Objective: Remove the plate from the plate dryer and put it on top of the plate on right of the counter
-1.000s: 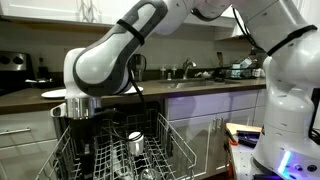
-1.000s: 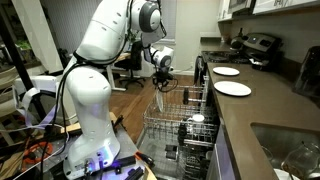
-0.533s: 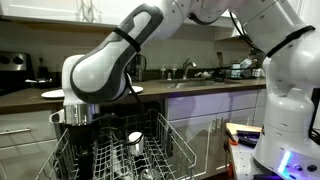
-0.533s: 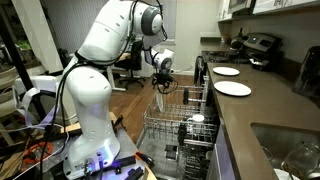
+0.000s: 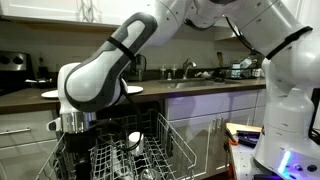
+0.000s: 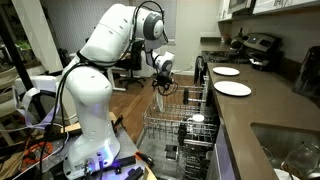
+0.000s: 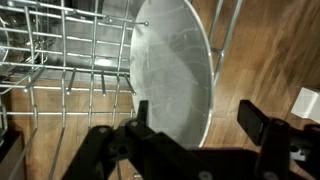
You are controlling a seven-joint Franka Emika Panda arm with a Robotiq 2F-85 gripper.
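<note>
Arm [image 5: 100, 80] sank over plate dryer [image 5: 178, 140] | tool [image 7: 197, 112] wide astride upright plate [image 7: 175, 70] | gap seen in wrist view only

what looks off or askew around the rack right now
Nothing stands out. The plate stands on edge in the plate dryer, with the open claw either side of it. No spill or damage shows.

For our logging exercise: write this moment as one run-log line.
gripper: open, astride plate | plate: standing on edge in plate dryer | step: not yet lifted

Glossy white rounded arm [image 5: 100, 75] with black joints, black gripper [image 7: 195, 120].
</note>
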